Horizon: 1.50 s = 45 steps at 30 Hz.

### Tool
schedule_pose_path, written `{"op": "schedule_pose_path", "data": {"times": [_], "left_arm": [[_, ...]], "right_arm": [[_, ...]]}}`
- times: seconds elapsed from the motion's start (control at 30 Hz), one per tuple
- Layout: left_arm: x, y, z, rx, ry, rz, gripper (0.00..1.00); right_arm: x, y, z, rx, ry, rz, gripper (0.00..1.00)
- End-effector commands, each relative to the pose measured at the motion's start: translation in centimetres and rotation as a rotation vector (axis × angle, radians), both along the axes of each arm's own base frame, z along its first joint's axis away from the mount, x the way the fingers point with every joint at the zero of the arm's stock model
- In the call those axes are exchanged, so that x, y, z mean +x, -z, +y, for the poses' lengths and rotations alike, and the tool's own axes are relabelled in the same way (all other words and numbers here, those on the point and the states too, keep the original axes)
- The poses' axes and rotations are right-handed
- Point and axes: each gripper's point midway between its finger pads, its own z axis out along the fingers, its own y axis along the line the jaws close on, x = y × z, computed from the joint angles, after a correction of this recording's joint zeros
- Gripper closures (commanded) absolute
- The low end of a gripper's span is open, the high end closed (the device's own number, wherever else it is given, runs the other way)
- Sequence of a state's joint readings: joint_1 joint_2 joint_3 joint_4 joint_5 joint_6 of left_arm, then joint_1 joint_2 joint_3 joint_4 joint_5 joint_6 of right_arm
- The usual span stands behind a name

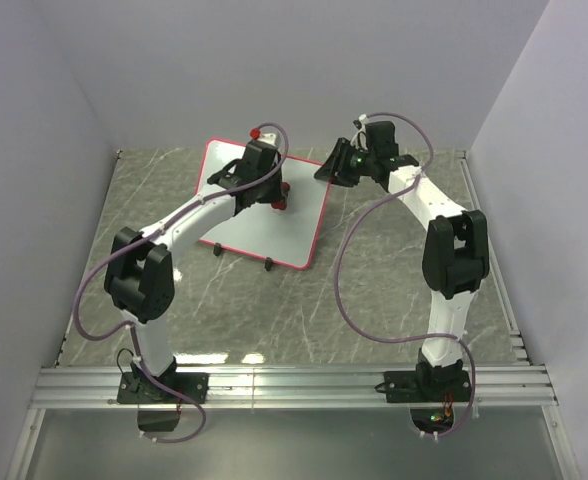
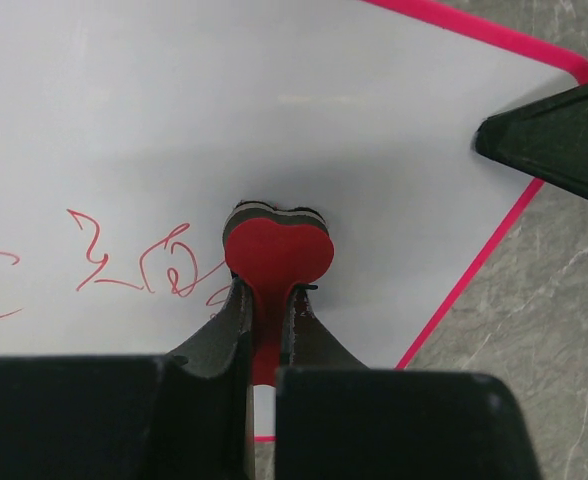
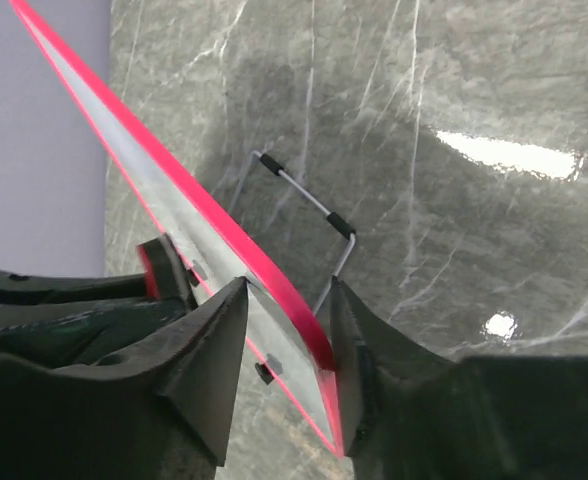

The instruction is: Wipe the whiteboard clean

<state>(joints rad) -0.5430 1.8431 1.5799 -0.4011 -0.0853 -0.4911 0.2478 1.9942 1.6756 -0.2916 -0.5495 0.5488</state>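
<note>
My left hand is clenched on the eraser, pressed to the board tilted at the worktop's far middle, while my right hand is closing on its right edge, for a sound hold on something light, stiff and slippery.

The whiteboard is smooth and white, a little glossy, with a red plastic-looking rim. The table looks like shiny grey marble. The block has a matt red top.

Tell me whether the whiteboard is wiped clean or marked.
Marked: red scribbles show on the whiteboard, beside the red eraser clamped in the left gripper.
</note>
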Motion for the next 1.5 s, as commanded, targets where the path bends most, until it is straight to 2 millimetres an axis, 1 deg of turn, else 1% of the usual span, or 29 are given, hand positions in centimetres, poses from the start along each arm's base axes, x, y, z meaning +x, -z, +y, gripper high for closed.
{"op": "schedule_pose_path", "data": {"times": [0.0, 0.03, 0.07, 0.13, 0.23, 0.27, 0.3, 0.33, 0.5, 0.57, 0.67, 0.7, 0.77, 0.8, 0.87, 0.9, 0.97, 1.0, 1.07, 1.13, 1.17, 1.23, 1.27, 1.33, 1.37, 1.43, 1.47], "left_arm": [[1.2, -1.7, -1.6, -0.042, 0.036, -0.061, 1.00], [1.2, -1.5, -1.7, -0.038, 0.040, -0.061, 1.00], [1.4, -1.3, -1.6, -0.036, 0.037, -0.064, 1.00], [1.6, -0.8, -1.8, -0.027, 0.041, -0.060, 1.00], [1.8, -0.1, -1.8, -0.020, 0.039, -0.052, 1.00], [1.8, 0.0, -1.9, -0.021, 0.038, -0.050, 1.00], [1.9, 0.3, -1.9, -0.023, 0.035, -0.051, 1.00], [1.9, 0.3, -1.9, -0.027, 0.032, -0.050, 1.00], [2.1, 0.8, -2.3, -0.034, 0.035, -0.050, 1.00], [2.2, 1.1, -2.1, -0.025, 0.021, -0.051, 1.00], [2.6, 2.4, -0.3, 0.028, -0.041, -0.043, 1.00], [2.8, 3.1, 0.9, 0.042, -0.063, -0.029, 1.00], [3.3, 3.7, 2.5, 0.041, -0.089, -0.022, 1.00], [3.6, 4.3, 4.5, 0.044, -0.124, -0.009, 1.00], [4.0, 4.9, 6.4, 0.040, -0.152, 0.002, 1.00], [4.6, 5.3, 8.5, 0.045, -0.193, 0.007, 1.00], [5.1, 5.6, 10.3, 0.058, -0.222, 0.008, 1.00], [5.5, 5.8, 11.6, 0.064, -0.246, 0.010, 1.00], [5.9, 5.6, 12.6, 0.087, -0.257, 0.000, 1.00], [6.0, 5.8, 12.6, 0.092, -0.255, 0.005, 1.00], [5.8, 5.6, 11.6, 0.063, -0.219, 0.009, 1.00], [5.4, 5.4, 10.4, 0.038, -0.192, 0.009, 1.00], [4.9, 5.1, 9.0, 0.033, -0.161, 0.003, 1.00], [4.2, 4.7, 7.2, 0.039, -0.127, -0.002, 1.00], [3.6, 4.3, 5.5, 0.037, -0.091, -0.010, 1.00], [2.9, 3.7, 3.4, 0.013, -0.050, -0.011, 1.00], [2.4, 3.1, 1.9, -0.008, -0.017, -0.016, 1.00]], "right_arm": [[0.0, -0.9, 0.1, 0.016, -0.029, -0.047, 0.55], [0.0, -0.9, 0.0, 0.014, -0.034, -0.046, 0.57], [-0.2, -0.6, -0.1, 0.006, -0.038, -0.033, 0.64], [-0.4, -0.5, -0.1, -0.004, -0.054, -0.039, 0.68], [-0.5, -0.2, -0.3, -0.018, -0.060, -0.031, 0.79], [-0.6, -0.2, -0.4, -0.015, -0.064, -0.029, 0.90], [-0.6, -0.1, -0.5, -0.013, -0.064, -0.025, 0.94], [-0.7, -0.2, -0.4, -0.013, -0.067, -0.026, 0.99], [-1.3, -0.1, -0.5, -0.018, -0.091, -0.037, 1.00], [-1.5, 0.0, -0.6, -0.026, -0.092, -0.031, 1.00], [-1.7, 0.1, -0.8, -0.035, -0.090, -0.032, 1.00], [-1.8, 0.0, -0.8, -0.036, -0.093, -0.034, 1.00], [-1.9, -0.2, -1.0, -0.037, -0.089, -0.040, 1.00], [-2.0, -0.3, -0.9, -0.036, -0.093, -0.041, 1.00], [-2.1, -0.1, -1.2, -0.042, -0.088, -0.039, 1.00], [-2.2, -0.1, -1.3, -0.044, -0.088, -0.042, 1.00], [-2.4, -0.2, -1.3, -0.046, -0.088, -0.045, 1.00], [-2.4, -0.1, -1.4, -0.045, -0.088, -0.043, 1.00], [-2.4, -0.2, -1.6, -0.046, -0.081, -0.044, 1.00], [-2.3, -0.5, -1.7, -0.045, -0.076, -0.048, 1.00], [-2.1, -0.7, -1.8, -0.043, -0.074, -0.054, 1.00], [-1.9, -0.8, -1.9, -0.041, -0.069, -0.055, 1.00], [-1.8, -1.1, -1.8, -0.037, -0.070, -0.061, 1.00], [-1.7, -1.2, -1.7, -0.034, -0.070, -0.064, 1.00], [-1.7, -1.4, -1.7, -0.033, -0.069, -0.067, 1.00], [-1.7, -1.2, -1.6, -0.027, -0.071, -0.064, 1.00], [-1.7, -1.2, -1.7, -0.027, -0.068, -0.061, 1.00]]}}
